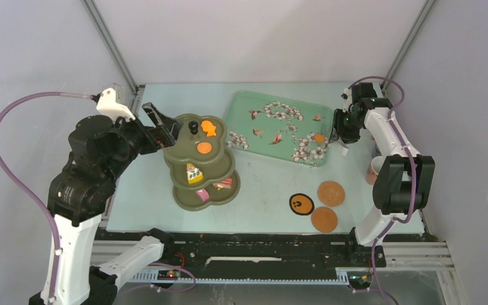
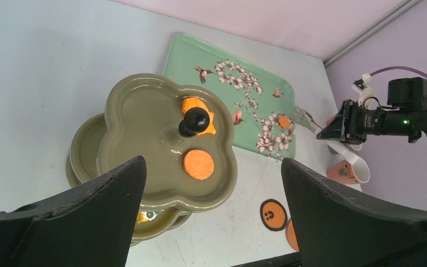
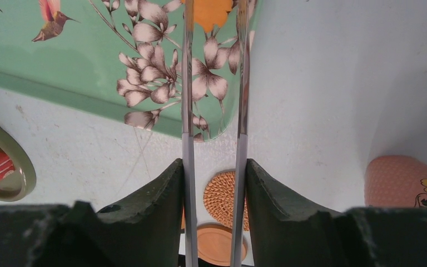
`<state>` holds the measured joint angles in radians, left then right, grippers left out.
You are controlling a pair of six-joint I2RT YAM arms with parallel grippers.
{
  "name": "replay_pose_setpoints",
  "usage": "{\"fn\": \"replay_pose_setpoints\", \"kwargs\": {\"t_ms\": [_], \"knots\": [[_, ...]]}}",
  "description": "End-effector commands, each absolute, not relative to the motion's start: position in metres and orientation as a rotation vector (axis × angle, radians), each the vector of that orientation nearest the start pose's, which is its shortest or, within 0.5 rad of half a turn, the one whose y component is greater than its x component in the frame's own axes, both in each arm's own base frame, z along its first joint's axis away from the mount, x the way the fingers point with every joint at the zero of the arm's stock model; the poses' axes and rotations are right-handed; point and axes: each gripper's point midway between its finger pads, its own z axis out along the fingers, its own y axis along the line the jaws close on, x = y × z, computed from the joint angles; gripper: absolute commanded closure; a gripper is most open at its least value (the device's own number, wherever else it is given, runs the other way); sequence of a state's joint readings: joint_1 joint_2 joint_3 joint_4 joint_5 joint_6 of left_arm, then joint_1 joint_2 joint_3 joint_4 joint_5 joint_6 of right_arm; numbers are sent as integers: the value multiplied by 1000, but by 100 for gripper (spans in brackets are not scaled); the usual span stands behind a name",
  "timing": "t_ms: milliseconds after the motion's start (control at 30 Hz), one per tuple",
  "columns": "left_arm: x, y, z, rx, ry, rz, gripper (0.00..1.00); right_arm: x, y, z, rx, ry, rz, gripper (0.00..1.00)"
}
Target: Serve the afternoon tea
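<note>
The olive-green three-tier stand (image 1: 181, 149) stands left of centre. Its top tier holds two orange pastries (image 1: 204, 148), the middle one a yellow pastry (image 1: 194, 173), the bottom one pink and red pastries (image 1: 223, 184). My left gripper (image 1: 165, 130) is open and empty, just left of the top tier; in the left wrist view its jaws (image 2: 212, 161) stand wide over the stand (image 2: 139, 122). My right gripper (image 1: 343, 143) is partly open around the metal tongs (image 3: 188, 83), whose tips straddle an orange pastry (image 3: 214, 11) on the tray's right end (image 1: 319, 137). Three coasters (image 1: 300, 204) lie at front right.
The mint-green floral tray (image 1: 238, 121) lies at the back centre. A pink patterned cup (image 1: 376, 168) sits by the right edge, partly behind my right arm; it also shows in the right wrist view (image 3: 400, 181). A woven coaster (image 3: 225, 194) lies nearer the front than the right gripper.
</note>
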<state>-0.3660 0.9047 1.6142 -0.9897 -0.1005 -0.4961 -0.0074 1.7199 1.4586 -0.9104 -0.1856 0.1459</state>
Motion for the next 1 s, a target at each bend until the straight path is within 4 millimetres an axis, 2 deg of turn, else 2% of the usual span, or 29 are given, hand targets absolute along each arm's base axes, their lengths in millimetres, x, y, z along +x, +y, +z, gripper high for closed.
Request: {"fn": "replay_pose_setpoints", "kwargs": {"t_ms": [0, 267, 367, 633, 967], "knots": [[218, -84, 440, -168, 1821, -505, 2, 376, 37, 134, 124, 2701, 296, 57], [218, -83, 438, -164, 1825, -496, 2, 376, 39, 129, 120, 2713, 310, 54], [218, -83, 438, -162, 1826, -493, 2, 374, 50, 127, 79, 2720, 317, 54], [218, -82, 438, -164, 1828, -490, 2, 374, 51, 122, 64, 2736, 289, 53], [219, -83, 437, -164, 1830, -494, 2, 374, 44, 134, 49, 2705, 205, 53]]}}
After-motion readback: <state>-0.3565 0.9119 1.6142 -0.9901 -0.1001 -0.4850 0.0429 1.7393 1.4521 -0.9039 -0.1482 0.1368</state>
